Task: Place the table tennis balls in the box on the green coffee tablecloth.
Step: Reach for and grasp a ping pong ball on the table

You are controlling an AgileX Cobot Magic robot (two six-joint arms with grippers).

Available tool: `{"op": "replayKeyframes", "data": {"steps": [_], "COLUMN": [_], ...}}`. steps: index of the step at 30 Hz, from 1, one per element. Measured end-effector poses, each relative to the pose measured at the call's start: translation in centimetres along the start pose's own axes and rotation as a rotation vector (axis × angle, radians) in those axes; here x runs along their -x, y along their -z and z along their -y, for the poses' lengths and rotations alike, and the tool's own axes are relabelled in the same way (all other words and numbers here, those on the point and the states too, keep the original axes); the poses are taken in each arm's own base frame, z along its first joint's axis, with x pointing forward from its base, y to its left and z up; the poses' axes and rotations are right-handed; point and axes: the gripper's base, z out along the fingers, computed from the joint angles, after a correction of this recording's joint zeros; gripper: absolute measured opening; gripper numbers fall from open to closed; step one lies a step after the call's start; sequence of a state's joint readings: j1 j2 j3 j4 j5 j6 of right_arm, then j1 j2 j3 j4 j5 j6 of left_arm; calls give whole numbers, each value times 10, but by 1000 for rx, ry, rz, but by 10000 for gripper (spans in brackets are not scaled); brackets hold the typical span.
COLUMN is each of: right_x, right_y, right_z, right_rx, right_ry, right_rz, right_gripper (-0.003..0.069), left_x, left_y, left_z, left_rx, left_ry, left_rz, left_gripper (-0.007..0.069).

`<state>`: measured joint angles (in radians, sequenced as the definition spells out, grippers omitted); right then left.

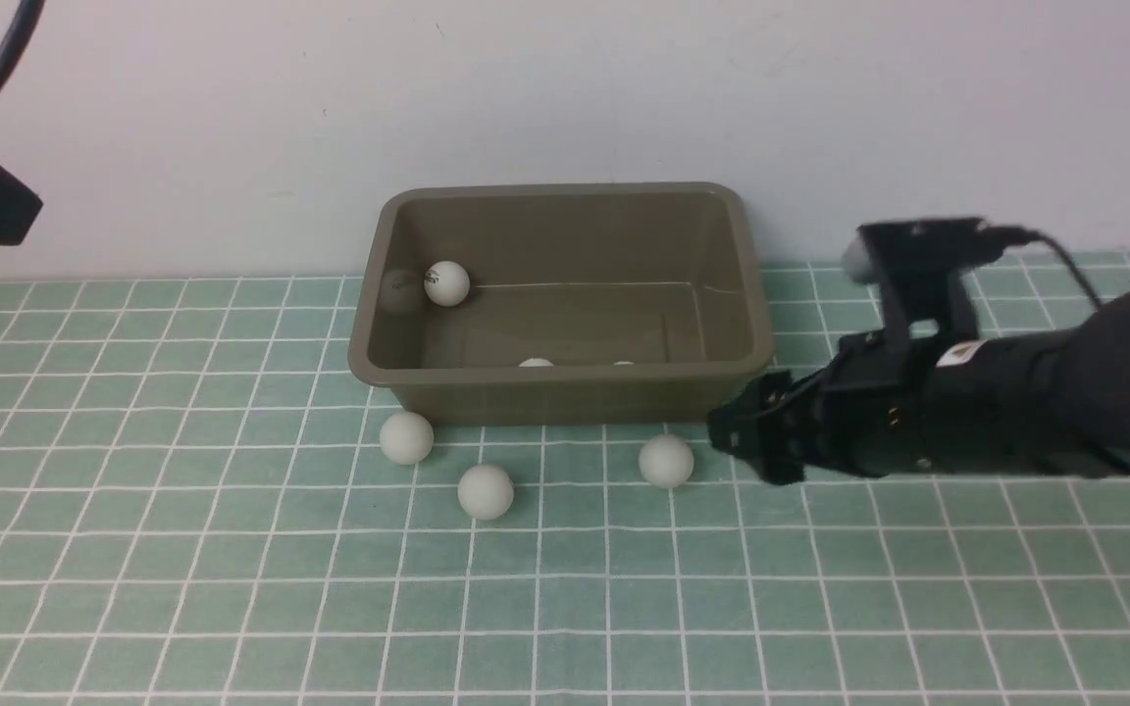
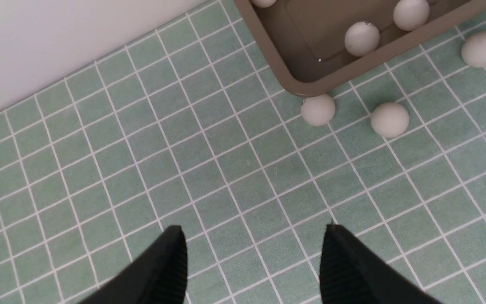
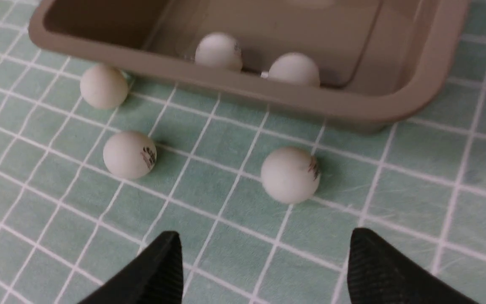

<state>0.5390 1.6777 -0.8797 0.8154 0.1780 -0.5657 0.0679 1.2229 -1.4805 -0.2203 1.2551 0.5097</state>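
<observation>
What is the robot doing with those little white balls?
It is filling the box with them. Three balls are inside already; three more lie on the cloth just in front. The right gripper is open and low beside the nearest ball, not touching it. The left gripper is open and empty, off to the side.

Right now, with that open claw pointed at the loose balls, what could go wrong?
The right gripper is open and lined up with the nearest ball. If one finger touches it first, the round ball may roll off across the cloth, perhaps into the next loose ball. The box stands close behind the nearest ball, so reaching too far could bump or shove the box.
</observation>
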Motion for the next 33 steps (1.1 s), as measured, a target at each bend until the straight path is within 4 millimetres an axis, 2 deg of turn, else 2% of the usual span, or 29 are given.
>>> {"op": "replayKeyframes", "data": {"steps": [10,22,33], "right_x": [-11,7,-1], "right_y": [-27,-51,-77], "right_z": [9,-10,-5], "right_rx": [-64,-24,-52], "right_ry": [10,30,10], "right_rz": [-19,6,-21], "right_gripper": [514,514,514], "left_x": [0,0,-1], "left_y": [0,0,6], "left_z": [0,0,2], "left_rx": [0,0,3], "left_ry": [0,0,-2], "left_rz": [-1,0,15], "left_gripper": [384,384,384]}}
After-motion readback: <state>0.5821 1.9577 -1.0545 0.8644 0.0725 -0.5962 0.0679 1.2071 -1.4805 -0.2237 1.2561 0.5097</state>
